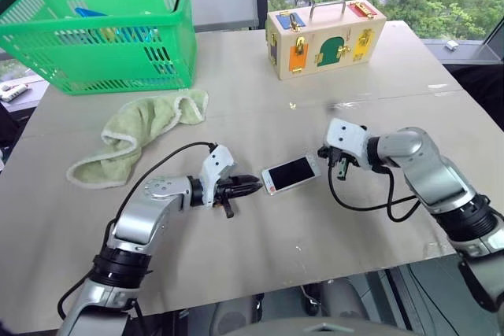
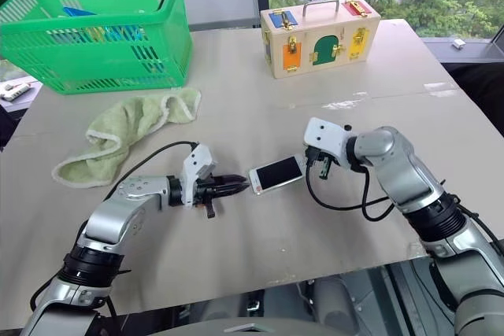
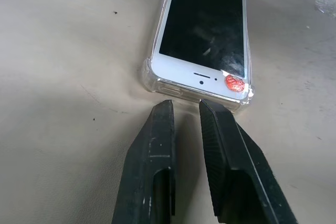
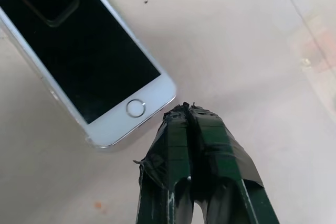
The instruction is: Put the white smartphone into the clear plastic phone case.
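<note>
Left eye view: the white smartphone (image 1: 290, 173) lies screen up near the middle of the frame on the beige table (image 1: 260, 257), only partly seated in the clear plastic phone case (image 1: 267, 186). The left gripper (image 1: 253, 187) points at the phone's left end from just beside it; the right gripper (image 1: 325, 153) sits at the phone's right end. A green basket (image 1: 110, 57) fills the upper left, a green towel (image 1: 130, 135) lies below it, and a wooden lock box (image 1: 324, 37) stands at upper centre.

Right eye view: same layout (the phone slightly right of centre here), with 2 arms flanking it.

Left wrist view: the case's glinting rim wraps the phone's speaker end, where a red sticker (image 3: 234, 83) sits. The 2 black fingers (image 3: 157, 145) stand slightly parted, gripping nothing, tips just short of the case.

Right wrist view: the taped fingers (image 4: 181, 135) are pressed together, clenched empty, tips just beside the corner near the home button (image 4: 136, 108).
</note>
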Motion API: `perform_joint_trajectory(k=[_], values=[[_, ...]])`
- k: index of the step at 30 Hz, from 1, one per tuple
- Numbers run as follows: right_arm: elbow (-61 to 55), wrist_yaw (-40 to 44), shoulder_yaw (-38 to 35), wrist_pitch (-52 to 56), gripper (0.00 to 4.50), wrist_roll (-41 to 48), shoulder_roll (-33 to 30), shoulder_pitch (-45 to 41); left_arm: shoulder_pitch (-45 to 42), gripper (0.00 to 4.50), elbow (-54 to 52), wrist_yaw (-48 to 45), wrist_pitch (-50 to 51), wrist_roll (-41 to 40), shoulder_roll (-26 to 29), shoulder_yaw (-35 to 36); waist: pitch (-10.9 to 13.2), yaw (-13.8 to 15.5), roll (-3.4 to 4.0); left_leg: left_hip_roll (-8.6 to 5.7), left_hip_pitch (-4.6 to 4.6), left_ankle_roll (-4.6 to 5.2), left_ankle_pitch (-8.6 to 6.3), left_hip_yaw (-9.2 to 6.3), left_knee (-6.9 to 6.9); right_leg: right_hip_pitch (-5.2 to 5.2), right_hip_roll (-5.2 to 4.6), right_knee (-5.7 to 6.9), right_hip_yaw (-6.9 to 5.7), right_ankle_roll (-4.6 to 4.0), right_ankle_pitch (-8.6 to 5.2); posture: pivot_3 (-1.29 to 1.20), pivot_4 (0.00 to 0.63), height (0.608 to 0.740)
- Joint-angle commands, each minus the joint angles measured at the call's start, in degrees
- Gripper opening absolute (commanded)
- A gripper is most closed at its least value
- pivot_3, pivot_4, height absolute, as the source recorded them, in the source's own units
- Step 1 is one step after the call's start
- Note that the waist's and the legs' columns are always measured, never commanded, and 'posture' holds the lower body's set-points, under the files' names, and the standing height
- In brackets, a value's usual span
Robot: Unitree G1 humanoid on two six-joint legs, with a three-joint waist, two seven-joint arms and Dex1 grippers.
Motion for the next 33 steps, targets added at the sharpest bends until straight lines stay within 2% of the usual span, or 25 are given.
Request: perform_joint_trajectory(k=[1, 10, 22, 28, 30, 33], values=[[-1.6, 0.7, 1.5, 0.1, 0.0, -0.6, 0.0, -0.4, -0.4, 0.79, 0.0, 1.3, 0.8, 0.3, 0.7, 1.1, 0.0, -0.1, 0.0, 0.0, 0.0, 0.0, 0.0, 0.0, 0.0, 0.0, 0.0, 0.0, 0.0, 0.0, 0.0, 0.0, 0.15, 0.74], [-0.5, 1.2, 2.8, -0.7, 0.0, -0.9, 0.4, -0.7, -0.1, 0.79, -1.2, 3.0, 2.4, 0.4, 1.5, 1.7, 0.0, -0.3, 0.0, 0.0, 0.03, 0.0, 0.0, 0.0, 0.0, 0.0, 0.0, 0.03, 0.01, -0.01, 0.0, 0.0, 0.15, 0.74], [1.8, 3.9, 3.4, -1.0, 0.0, 1.4, 4.9, -1.7, 0.1, 0.79, -1.6, 4.8, 3.2, 0.5, 1.0, 1.5, 0.0, -0.4, 0.0, 0.0, 0.11, -0.01, 0.01, -0.02, 0.01, 0.0, 0.01, 0.21, 0.04, -0.02, 0.01, 0.0, 0.15, 0.74], [-0.1, 2.0, -0.6, 0.5, 0.0, 2.7, 4.3, -1.3, 0.9, 0.79, -1.8, 5.1, 2.7, 0.0, 1.2, 1.8, 0.0, -0.4, 0.0, 0.01, 0.11, -0.01, 0.01, -0.01, 0.02, 0.0, -0.01, 0.21, 0.05, -0.02, 0.01, 0.0, 0.15, 0.74], [-1.3, 1.7, -2.3, 1.2, 0.0, 3.5, 3.7, -1.2, 1.0, 0.79, -1.9, 4.8, 2.5, -1.2, 1.0, 2.8, 0.0, -0.4, 0.01, 0.02, 0.1, -0.01, 0.01, -0.02, 0.02, -0.01, -0.01, 0.21, 0.05, -0.02, 0.01, 0.0, 0.15, 0.74], [-4.0, 1.5, -5.5, 1.5, 0.0, 6.4, 3.9, 0.1, 1.3, 0.79, -5.2, -0.1, 6.7, -10.0, 1.1, 6.0, 0.1, -0.5, -0.03, 0.1, 0.07, -0.01, 0.01, -0.01, 0.01, -0.06, -0.01, 0.21, 0.05, -0.02, 0.0, 0.0, 0.15, 0.74]])
